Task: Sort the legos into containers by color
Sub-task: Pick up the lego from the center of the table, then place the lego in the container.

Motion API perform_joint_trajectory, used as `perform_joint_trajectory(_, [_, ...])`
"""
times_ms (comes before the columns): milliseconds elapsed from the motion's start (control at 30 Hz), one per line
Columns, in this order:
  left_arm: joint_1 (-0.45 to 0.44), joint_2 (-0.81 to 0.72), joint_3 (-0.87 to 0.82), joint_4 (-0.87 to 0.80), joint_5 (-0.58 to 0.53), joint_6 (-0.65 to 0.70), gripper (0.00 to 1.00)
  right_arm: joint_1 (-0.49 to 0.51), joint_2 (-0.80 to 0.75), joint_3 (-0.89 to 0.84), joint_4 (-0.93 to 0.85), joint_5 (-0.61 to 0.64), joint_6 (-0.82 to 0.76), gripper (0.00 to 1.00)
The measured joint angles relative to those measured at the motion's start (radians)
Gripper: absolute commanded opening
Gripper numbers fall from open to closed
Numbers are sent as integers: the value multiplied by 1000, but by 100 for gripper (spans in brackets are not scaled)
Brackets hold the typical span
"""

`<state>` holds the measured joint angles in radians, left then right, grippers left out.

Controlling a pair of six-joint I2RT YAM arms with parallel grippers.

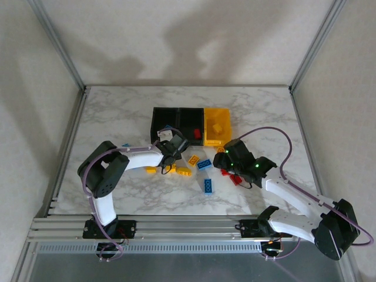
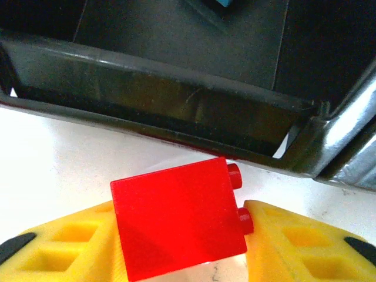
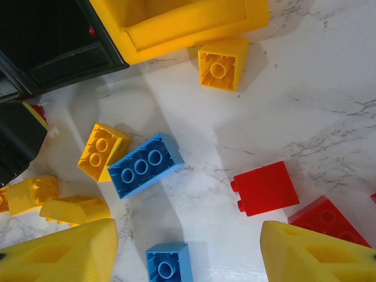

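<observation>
- My left gripper (image 2: 182,252) is pinching a red studded plastic brick (image 2: 179,226) between its yellow fingers (image 2: 64,247). One pad lies flat on the brick's side and the other presses against its two studs.
- That brick sits just in front of the near wall of a black rectangular open-top plastic bin (image 2: 176,106), and a scrap of blue shows inside the bin. I cannot tell whether the brick rests on the white marbled surface (image 2: 59,158) or hangs just above it.
- From above I see three bins touching in a row, midway along the surface and closer to its far edge: black, black, then yellow on the right.
- The middle black bin (image 1: 191,110) holds a small red piece (image 1: 197,133). The yellow plastic bin (image 1: 218,110) holds a yellow piece (image 1: 216,126).
- My right gripper (image 3: 188,229) is spread wide and grips nothing. It hangs over loose bricks toward the near edge from the yellow bin.
- Under it lie a square red brick with two side studs (image 3: 264,188), a long blue brick (image 3: 145,165) touching a yellow four-stud brick (image 3: 103,151), and another long blue brick (image 3: 167,264) between the fingers.
- A square yellow brick (image 3: 222,63) lies just beside the yellow bin's wall.
</observation>
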<state>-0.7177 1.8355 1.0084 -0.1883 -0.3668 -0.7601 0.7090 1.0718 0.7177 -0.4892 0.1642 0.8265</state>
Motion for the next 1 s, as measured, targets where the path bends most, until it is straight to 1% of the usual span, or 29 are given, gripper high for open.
perform_joint_trajectory(100, [1,0,3,3,-1,6,37,0,5,0,3,0,0,65])
perform_joint_trajectory(167, [1,0,3,2,-1,5,33,0,6,-1,4,0,0,65])
perform_joint_trajectory(200, [1,0,3,2,-1,5,32,-1,6,-2,6,0,0,65])
perform_joint_trajectory(333, [0,-24,-8,-6,3,5,33,-1,6,-4,10,0,0,65])
perform_joint_trajectory(533, [-8,-157,-57,-46,15,5,33,-1,6,-5,26,-1,0,65])
perform_joint_trajectory(767, [-27,-278,-60,-93,55,16,33,-1,6,-5,37,-4,-3,64])
perform_joint_trajectory(1000, [-28,-301,33,-136,103,50,33,-1,0,-5,68,-23,-7,64])
